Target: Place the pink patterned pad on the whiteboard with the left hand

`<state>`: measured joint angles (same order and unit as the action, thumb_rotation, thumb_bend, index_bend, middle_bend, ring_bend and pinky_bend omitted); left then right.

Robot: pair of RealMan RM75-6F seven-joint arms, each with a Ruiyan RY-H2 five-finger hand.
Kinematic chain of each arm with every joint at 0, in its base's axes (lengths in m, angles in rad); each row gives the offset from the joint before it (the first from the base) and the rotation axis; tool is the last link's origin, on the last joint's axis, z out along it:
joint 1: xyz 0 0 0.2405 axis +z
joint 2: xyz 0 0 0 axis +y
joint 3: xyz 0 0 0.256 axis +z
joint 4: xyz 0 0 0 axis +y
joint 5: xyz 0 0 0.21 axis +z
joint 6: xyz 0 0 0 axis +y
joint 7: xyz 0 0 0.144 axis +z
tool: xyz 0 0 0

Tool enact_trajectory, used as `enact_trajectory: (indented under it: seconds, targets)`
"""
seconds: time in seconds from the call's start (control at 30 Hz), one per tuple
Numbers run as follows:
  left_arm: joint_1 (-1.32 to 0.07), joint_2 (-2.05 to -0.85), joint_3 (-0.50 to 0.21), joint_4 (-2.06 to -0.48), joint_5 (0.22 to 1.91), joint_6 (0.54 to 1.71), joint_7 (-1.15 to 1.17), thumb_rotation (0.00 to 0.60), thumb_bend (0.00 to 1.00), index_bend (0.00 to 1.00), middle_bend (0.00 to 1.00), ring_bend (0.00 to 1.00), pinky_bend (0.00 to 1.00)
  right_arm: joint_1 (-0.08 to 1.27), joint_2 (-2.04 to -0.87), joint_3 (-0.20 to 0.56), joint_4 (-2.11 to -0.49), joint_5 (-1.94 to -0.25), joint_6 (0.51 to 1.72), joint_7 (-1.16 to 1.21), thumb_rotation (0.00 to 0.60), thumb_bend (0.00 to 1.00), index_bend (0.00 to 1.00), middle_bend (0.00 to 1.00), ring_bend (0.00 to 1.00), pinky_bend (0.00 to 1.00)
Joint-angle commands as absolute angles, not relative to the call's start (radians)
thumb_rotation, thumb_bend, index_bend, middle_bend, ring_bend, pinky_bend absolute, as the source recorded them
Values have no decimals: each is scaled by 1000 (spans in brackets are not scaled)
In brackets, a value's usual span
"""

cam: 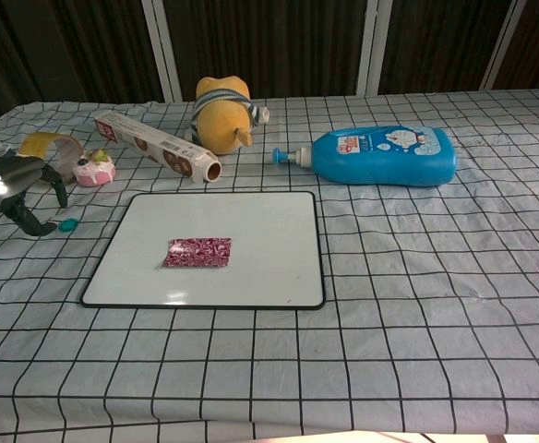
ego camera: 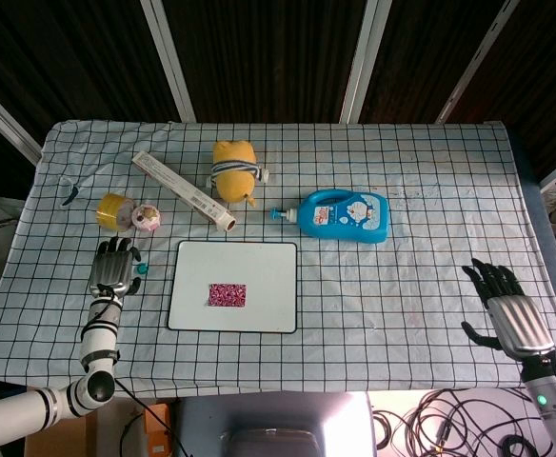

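The pink patterned pad (ego camera: 228,295) (cam: 197,252) lies flat on the whiteboard (ego camera: 259,262) (cam: 269,231), left of its middle. My left hand (ego camera: 112,267) (cam: 9,185) hovers over the cloth well to the left of the board, fingers spread, holding nothing. My right hand (ego camera: 505,310) is at the table's right front corner, fingers apart and empty; only the head view shows it.
A small teal cap (ego camera: 143,269) (cam: 67,223) lies beside the left hand. Behind it sit a yellow tape roll (ego camera: 114,210), a pink cupcake toy (ego camera: 147,218), a long box (ego camera: 185,190), a yellow plush (ego camera: 234,169) and a blue bottle (ego camera: 347,214).
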<state>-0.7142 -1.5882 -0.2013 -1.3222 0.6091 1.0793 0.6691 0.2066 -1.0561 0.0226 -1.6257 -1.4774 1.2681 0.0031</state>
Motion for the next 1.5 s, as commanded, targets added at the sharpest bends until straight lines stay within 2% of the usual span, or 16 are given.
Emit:
enact_trajectory:
  seconds: [0.03, 0.33, 1.0, 1.5]
  targets:
    - [-720, -1617, -201, -1282, 613, 1063, 663, 600, 347, 410, 143, 60, 112, 207, -1054, 23, -1627, -1476, 1266, 8, 600, 228, 0, 0, 0, 10]
    - [-731, -1680, -216, -1165, 604, 1018, 643, 600, 348, 383, 144, 61, 109, 207, -1046, 20, -1629, -1481, 1265, 18, 600, 228, 0, 0, 0, 10]
    - [-741, -1705, -240, -1106, 596, 964, 640, 600, 348, 414, 156, 77, 110, 210, -1044, 26, -1634, -1461, 1254, 11, 600, 228, 0, 0, 0, 10]
    - [-741, -1711, -248, -1086, 594, 951, 640, 600, 348, 518, 176, 84, 110, 210, -1044, 26, -1636, -1462, 1254, 5, 600, 228, 0, 0, 0, 10]
